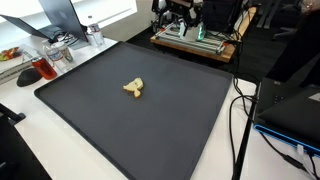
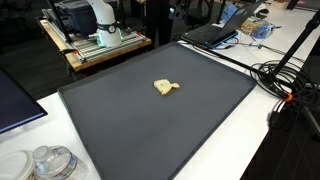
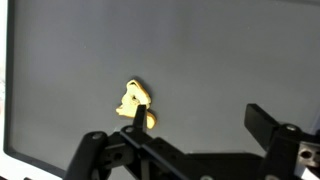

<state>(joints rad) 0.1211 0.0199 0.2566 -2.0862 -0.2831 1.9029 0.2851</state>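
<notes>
In both exterior views the small yellow piece [image 1: 133, 89] lies near the middle of the dark mat [image 1: 190, 120], well clear of every edge. In the wrist view the gripper [image 3: 172, 130] hangs above it, jaws wide apart, holding nothing.

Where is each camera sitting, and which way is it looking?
An exterior view: up high, looking down across the dark mat at the yellow piece; the robot barely shows at the top edge.
An exterior view: up high too, facing the mat; the white arm stands at the back.
Wrist view: on the wrist, looking down at the piece; the open gripper fills the bottom.
All three share the yellow piece.
</notes>
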